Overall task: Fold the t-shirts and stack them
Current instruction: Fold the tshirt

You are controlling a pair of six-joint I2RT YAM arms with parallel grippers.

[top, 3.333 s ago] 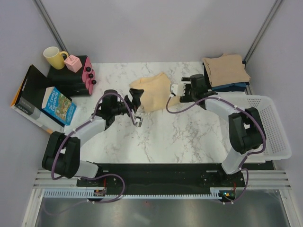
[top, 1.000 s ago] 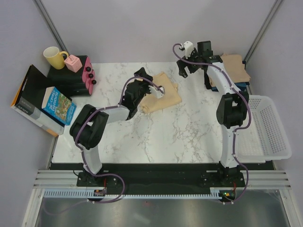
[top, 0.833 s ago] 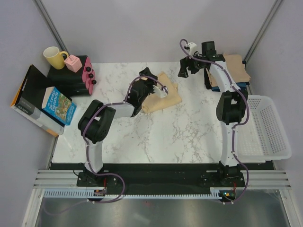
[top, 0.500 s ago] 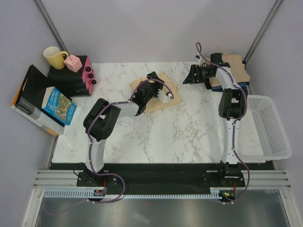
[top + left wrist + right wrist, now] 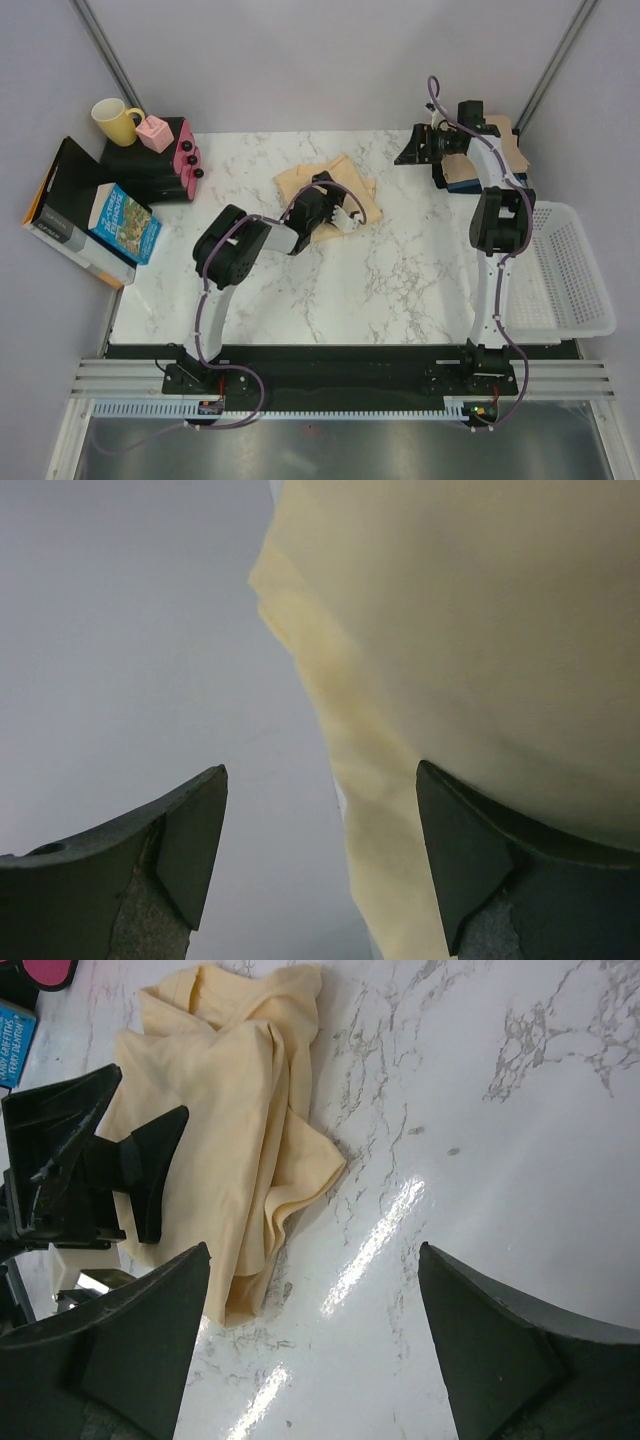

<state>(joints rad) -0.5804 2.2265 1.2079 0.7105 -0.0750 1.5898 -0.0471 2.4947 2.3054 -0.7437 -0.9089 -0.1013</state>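
Top external view, near edge first: both arm bases sit at the front of the table, and a white mesh basket hangs off its right side.

Mid-table: the pale yellow t-shirt lies crumpled and partly folded, well left of the stack. The left gripper is right over it with the jaws spread wide and nothing pinched. In the left wrist view the cloth runs beside one finger; I cannot tell whether it touches.

Farther back: the right gripper hangs above bare marble, fingers fully apart and empty, looking toward the yellow shirt.

Far right corner: a folded tan t-shirt sits on what looks like a navy t-shirt, though the arm hides most of both.

Handling (judgement): light, limp cotton with no stiffness, so it will sag and drag rather than lift flat. Best hold is probably a hem or doubled corner, pinched through all layers, one arm per corner.

Surface: glossy marble-pattern top that throws glare — probably slick, so cloth should slide easily and may creep when pressed.

Room: plain grey walls on three sides. A yellow mug and a book sit off the far-left corner, clear of the work.
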